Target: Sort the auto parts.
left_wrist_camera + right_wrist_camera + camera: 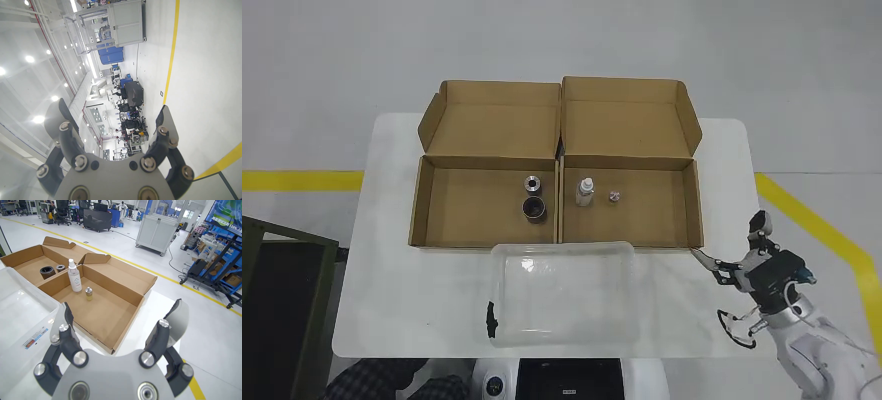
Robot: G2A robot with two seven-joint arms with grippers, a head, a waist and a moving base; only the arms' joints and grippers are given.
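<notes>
Two open cardboard boxes sit side by side at the back of the white table. The left box (424, 205) holds a small silver cylinder (530, 183) (60, 268) and a larger dark cylinder (534, 208) (46, 272). Inside the right box (692, 205) (130, 321) stand a white spray bottle (585, 191) (74, 277) and a small metal part (614, 196) (89, 293). My right gripper (720, 297) (122, 304) hangs open and empty over the table's right front corner, apart from the boxes. My left gripper (113, 106) is open, empty and faces the room.
A clear plastic bin (562, 295) (22, 306) lies in front of the boxes at the table's middle front. Both box lids (562, 120) are folded back behind. Bare table shows to the left (382, 250) and right (722, 190) of the boxes.
</notes>
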